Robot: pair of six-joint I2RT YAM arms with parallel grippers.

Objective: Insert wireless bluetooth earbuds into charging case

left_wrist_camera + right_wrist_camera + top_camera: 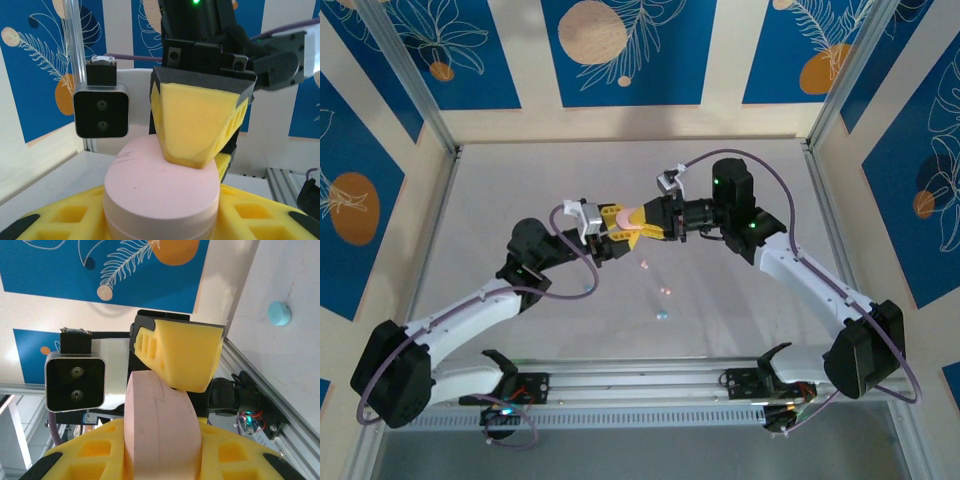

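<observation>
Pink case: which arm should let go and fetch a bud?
Left, I'd guess: left gripper is opening and only right gripper clamps the pink case, though the loose buds lie slightly toward the right arm's side.

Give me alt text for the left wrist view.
A round pink case sits between the yellow fingers of the left gripper while the right gripper clamps it, one yellow finger flat on its top. A wrist camera and a blue leaf-patterned wall stand behind.

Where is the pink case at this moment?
In the top view, the pink case is held up over the middle of the table, between the fingers of the left gripper and the right gripper.
</observation>
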